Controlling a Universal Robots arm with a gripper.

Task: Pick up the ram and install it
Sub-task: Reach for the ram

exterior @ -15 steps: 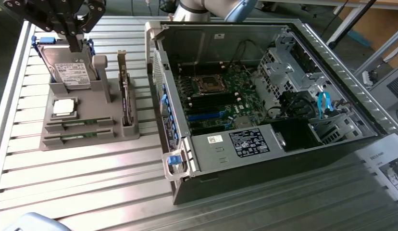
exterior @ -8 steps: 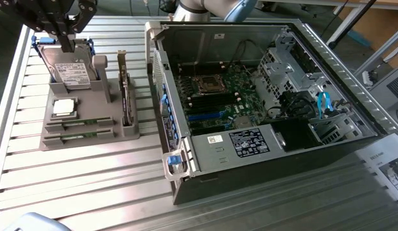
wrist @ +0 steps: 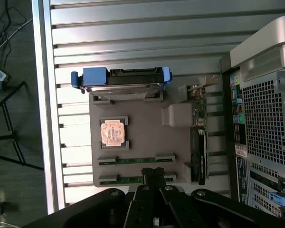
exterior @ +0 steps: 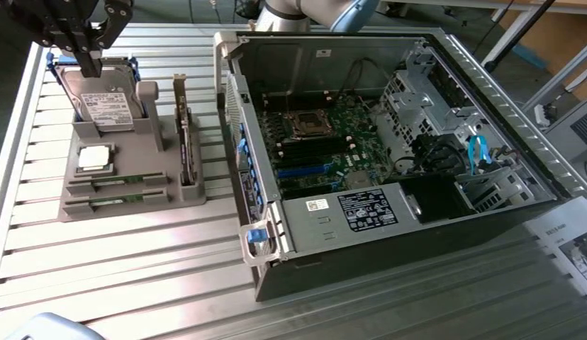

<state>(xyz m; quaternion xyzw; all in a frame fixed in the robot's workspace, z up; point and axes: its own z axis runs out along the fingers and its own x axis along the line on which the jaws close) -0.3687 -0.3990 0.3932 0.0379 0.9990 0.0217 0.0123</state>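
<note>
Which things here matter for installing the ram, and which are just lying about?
Job: shut gripper; two ram sticks in the grey holder; motherboard in the open computer case.
Lying about: hard drive; processor chip; upright card.

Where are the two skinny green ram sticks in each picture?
Exterior view: the two thin green ram sticks lie flat in the end slots of the grey holder tray, to the exterior view's left of the open computer case.
Wrist view: the sticks lie beside the square processor chip, at the black gripper tip.
Shared landmark: that processor chip, next to the sticks.
</note>
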